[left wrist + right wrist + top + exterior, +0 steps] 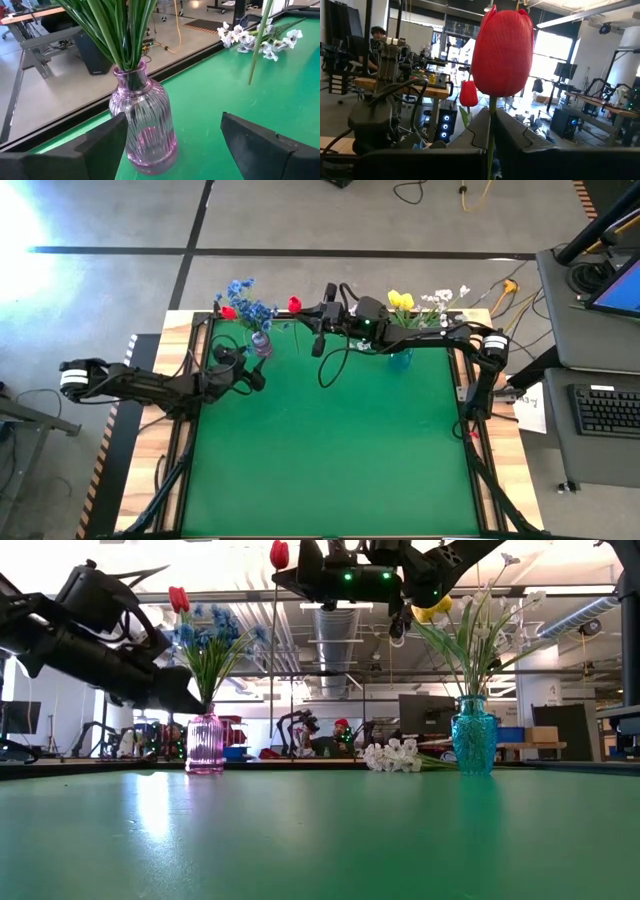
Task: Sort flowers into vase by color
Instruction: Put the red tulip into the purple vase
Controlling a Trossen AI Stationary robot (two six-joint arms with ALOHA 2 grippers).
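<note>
Carrying a red tulip (503, 52) by its stem, the right pincer (318, 313) is hanging above the far edge of the counter (330, 450), between the two vases.

Its fingers are clamping the thin green stem just under the bloom, with the stem's tail dangling free below. Judged light, springy and slippery, the stem is best pinched high, never on the soft petals. The left pincer (172, 145) is standing open, just beside the pink glass vase (144, 120), which is holding blue clusters (245, 300) and another red tulip (228, 311). The teal vase (474, 735) is holding yellow tulips (401, 300) and white sprays. One white spray (392, 756) is lying on the counter beside it. Both vases are glass and probably tippable.
</note>
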